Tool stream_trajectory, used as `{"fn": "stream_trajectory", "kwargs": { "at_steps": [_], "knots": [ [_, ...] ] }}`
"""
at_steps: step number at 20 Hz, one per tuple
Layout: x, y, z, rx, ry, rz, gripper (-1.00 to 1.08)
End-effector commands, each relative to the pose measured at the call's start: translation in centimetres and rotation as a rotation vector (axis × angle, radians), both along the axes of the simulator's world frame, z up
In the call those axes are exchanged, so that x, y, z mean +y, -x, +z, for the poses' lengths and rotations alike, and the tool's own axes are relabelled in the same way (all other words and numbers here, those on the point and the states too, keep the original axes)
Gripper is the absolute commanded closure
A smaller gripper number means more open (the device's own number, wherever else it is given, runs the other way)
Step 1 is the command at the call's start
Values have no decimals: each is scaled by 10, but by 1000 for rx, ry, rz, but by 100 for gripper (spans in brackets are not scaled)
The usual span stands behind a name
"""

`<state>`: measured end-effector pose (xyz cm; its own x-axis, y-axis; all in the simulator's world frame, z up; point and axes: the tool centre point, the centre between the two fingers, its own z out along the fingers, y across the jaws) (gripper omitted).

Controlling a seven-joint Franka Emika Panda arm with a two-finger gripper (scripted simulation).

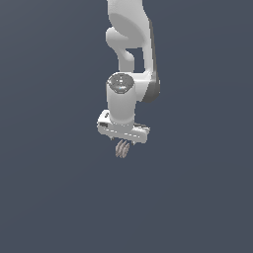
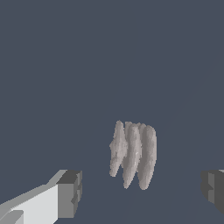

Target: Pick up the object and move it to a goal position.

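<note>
In the wrist view the two dark grey fingers (image 2: 70, 192) stand wide apart, one at each side of the picture, and they touch nothing. The gripper (image 2: 142, 190) is therefore not holding anything. Between the fingers, but further from the camera, lies the object (image 2: 133, 153), a small ribbed item made of a few long pale pink and brownish-grey lobes that stand side by side and come to narrow tips. It does not touch any finger. In the exterior view the object (image 1: 122, 148) shows just under the white gripper (image 1: 123, 140), near its middle, and it is much narrower than the gripper body. The fingers themselves are hard to see there. Above the gripper the white arm (image 1: 129, 59) rises to the top edge of the picture. Around everything there is only a plain dark blue-grey bench (image 1: 49, 197).
</note>
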<state>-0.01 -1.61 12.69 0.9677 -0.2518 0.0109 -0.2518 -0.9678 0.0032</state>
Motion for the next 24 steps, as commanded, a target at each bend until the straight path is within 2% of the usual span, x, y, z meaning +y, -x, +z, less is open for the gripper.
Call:
{"fn": "stream_trajectory", "kwargs": {
  "at_steps": [1, 9, 16, 24],
  "knots": [
    [-3, 2, -10, 3, -3, -54, -92],
    [-7, 6, -27, 9, -6, -139, -92],
    [-7, 6, -33, 10, -6, -138, -92],
    [-7, 8, -71, 9, -6, -142, -92]
  ]
}}
